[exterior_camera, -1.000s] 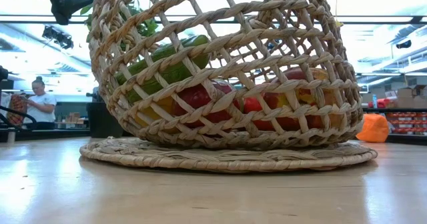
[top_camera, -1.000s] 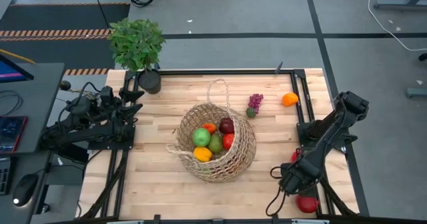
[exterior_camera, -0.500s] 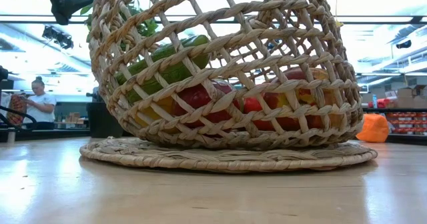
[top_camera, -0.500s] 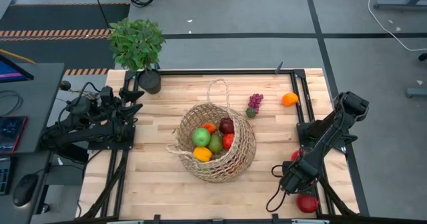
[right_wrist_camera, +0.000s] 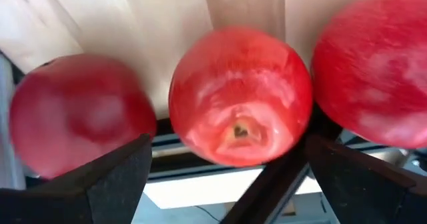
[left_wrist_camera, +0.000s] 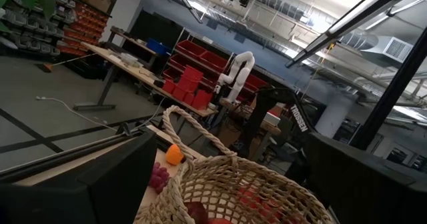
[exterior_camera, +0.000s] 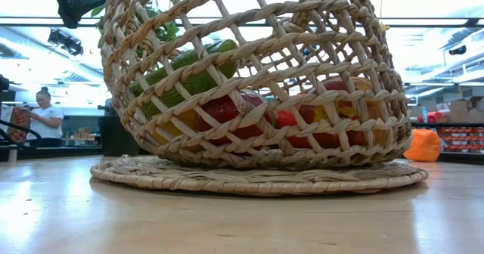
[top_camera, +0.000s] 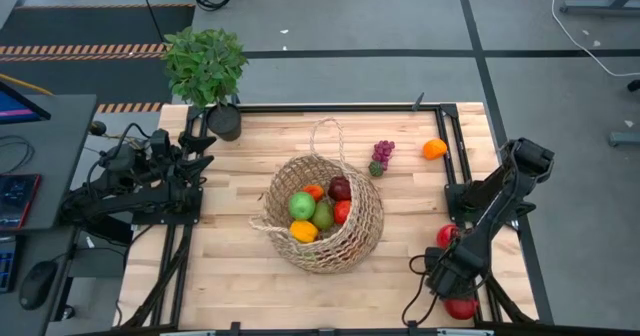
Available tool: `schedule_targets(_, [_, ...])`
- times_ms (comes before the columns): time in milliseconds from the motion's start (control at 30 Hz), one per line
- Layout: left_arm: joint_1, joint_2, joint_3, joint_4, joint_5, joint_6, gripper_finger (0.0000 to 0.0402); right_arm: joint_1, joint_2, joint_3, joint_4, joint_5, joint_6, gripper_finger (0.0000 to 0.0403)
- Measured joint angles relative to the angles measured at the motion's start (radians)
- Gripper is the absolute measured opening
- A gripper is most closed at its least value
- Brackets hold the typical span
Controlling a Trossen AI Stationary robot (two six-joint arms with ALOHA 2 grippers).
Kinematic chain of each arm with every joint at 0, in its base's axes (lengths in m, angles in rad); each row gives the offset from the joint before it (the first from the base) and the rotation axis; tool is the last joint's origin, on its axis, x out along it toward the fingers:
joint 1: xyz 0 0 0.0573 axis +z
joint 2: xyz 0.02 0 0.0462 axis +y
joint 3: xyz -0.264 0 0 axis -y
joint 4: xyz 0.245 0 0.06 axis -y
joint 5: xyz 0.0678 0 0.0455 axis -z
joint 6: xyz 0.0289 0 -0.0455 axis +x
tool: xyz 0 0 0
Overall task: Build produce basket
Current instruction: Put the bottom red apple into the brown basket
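The tan wicker basket [top_camera: 325, 216] stands mid-table and holds several fruits, among them a green apple [top_camera: 302, 206] and an orange [top_camera: 304, 232]. In the low view [exterior_camera: 249, 80] it fills the frame. Purple grapes [top_camera: 381, 156] and an orange [top_camera: 434, 148] lie on the table behind it. My right gripper [top_camera: 447, 274] is open at the near right, pointing down over three red apples. Its fingers stand on either side of the middle apple [right_wrist_camera: 240, 97]. My left gripper [top_camera: 205, 151] is open and empty at the far left. My right gripper comes from above, with one finger [right_wrist_camera: 113, 184] and the other finger [right_wrist_camera: 363, 184] on either side of the middle red apple's flanks [right_wrist_camera: 297, 127]. I cannot tell whether they touch it. The apple lies on the table.
A potted plant [top_camera: 207, 71] stands at the far left corner. Black frame rails run along the table's right edge [top_camera: 455, 191], close to the red apples [top_camera: 447, 236] [top_camera: 461, 306]. A flat woven disc [exterior_camera: 257, 177] lies under the basket.
My right gripper has shifted a little toward the table's near right corner, so the red apple behind it shows more. The basket and the other fruit have stayed where they were.
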Motion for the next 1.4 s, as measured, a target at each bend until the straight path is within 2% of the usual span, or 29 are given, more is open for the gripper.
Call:
schedule_targets(433, [0.000,0.000,0.000,0.000,0.000,0.000,0.0390,0.005,-0.001,-0.122,0.051,0.048,-0.017,0.0396])
schedule_targets(700, [0.000,0.000,0.000,0.000,0.000,0.000,0.0390,-0.031,-0.002,-0.132,0.070,0.069,-0.084,0.0366])
schedule_targets(900, [0.000,0.000,0.000,0.000,0.000,0.000,0.0390,-0.079,-0.001,-0.125,0.066,0.085,-0.125,0.0360])
schedule_targets(1100, [0.000,0.000,0.000,0.000,0.000,0.000,0.0390,-0.115,0.002,-0.025,-0.031,0.187,-0.194,0.0360])
schedule_targets(1400, [0.000,0.000,0.000,0.000,0.000,0.000,0.0390,-0.201,0.002,0.229,-0.080,0.399,-0.295,0.0360])
